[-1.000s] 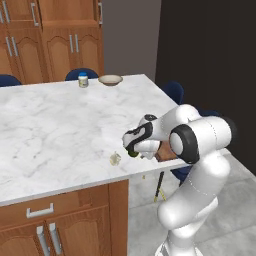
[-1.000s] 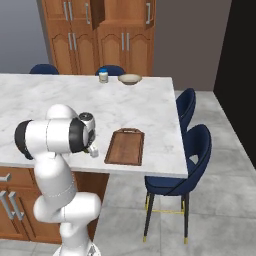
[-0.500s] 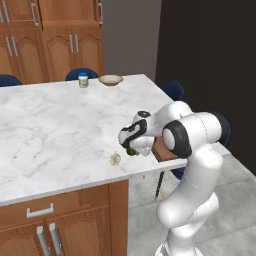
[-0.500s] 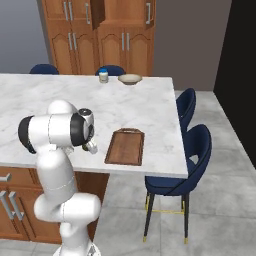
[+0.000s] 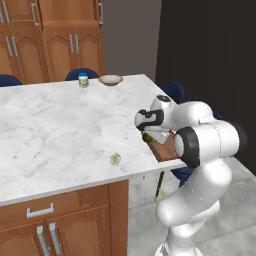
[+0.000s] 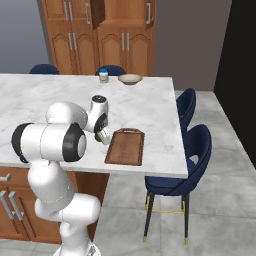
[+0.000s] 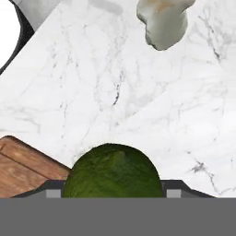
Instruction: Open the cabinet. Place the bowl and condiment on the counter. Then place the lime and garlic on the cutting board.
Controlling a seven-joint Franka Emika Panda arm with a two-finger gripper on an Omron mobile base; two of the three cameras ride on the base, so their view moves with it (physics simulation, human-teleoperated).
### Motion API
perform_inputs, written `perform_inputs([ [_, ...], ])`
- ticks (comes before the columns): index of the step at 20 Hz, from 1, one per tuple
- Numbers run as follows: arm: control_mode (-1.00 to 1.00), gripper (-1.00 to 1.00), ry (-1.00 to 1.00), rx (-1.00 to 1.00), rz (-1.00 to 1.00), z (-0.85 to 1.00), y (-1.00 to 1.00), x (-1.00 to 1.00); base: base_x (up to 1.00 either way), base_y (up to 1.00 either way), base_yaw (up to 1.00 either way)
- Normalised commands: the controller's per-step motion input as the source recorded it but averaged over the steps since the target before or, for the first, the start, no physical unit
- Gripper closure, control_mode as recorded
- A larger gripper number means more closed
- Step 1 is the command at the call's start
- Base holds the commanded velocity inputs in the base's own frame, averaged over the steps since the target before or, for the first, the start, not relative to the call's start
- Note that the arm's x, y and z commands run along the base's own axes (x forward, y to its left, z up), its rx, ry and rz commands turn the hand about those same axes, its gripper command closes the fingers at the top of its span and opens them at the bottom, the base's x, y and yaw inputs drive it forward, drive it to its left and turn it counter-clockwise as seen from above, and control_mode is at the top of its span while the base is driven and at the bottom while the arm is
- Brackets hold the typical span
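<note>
Green fills the lower middle of our hand view: the lime point(image 7: 113, 170) sits right at the gripper, with a dark finger tip point(image 7: 174, 185) showing at each side of it, so we read the jaws as closed on the lime. In the left base view we see the gripper point(image 5: 150, 135) low over the near right part of the counter point(image 5: 60, 125), the lime point(image 5: 148, 137) a green spot beneath the hand, at the left edge of the cutting board point(image 5: 165, 147). From the right base camera the gripper point(image 6: 103, 136) hangs just at 9 o'clock of the cutting board point(image 6: 125, 147).

We find the garlic point(image 5: 115, 159) lying on the marble near the front edge, at about 8 o'clock from the hand and apart from it; through the hand camera the garlic point(image 7: 162, 23) lies at 12 o'clock, beyond the lime.

At the far edge of the counter stand the bowl point(image 5: 110, 79) and, just beside it at 9 o'clock, the condiment point(image 5: 83, 80). Behind them rises the cabinet point(image 6: 120, 30), with two upper doors point(image 6: 97, 12) swung out.
</note>
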Motion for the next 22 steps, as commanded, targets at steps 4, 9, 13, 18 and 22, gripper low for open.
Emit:
perform_inputs([
  [4, -1.00, 1.00, 0.08, -0.03, -0.20, 0.03, -0.88, 0.07, 0.00, 0.00, 0.00],
  [9, -1.00, 1.00, 0.18, 0.00, -0.16, -0.04, -0.82, 0.06, 0.00, 0.00, 0.00],
  [13, -1.00, 1.00, 0.12, 0.00, -0.01, -0.32, -0.18, 0.45, 0.00, 0.00, 0.00],
  [18, -1.00, -1.00, 0.02, -0.04, 0.00, -0.45, 0.01, 0.39, 0.00, 0.00, 0.00],
  [22, -1.00, -1.00, 0.00, 0.00, 0.00, -0.13, 0.00, 0.15, 0.00, 0.00, 0.00],
])
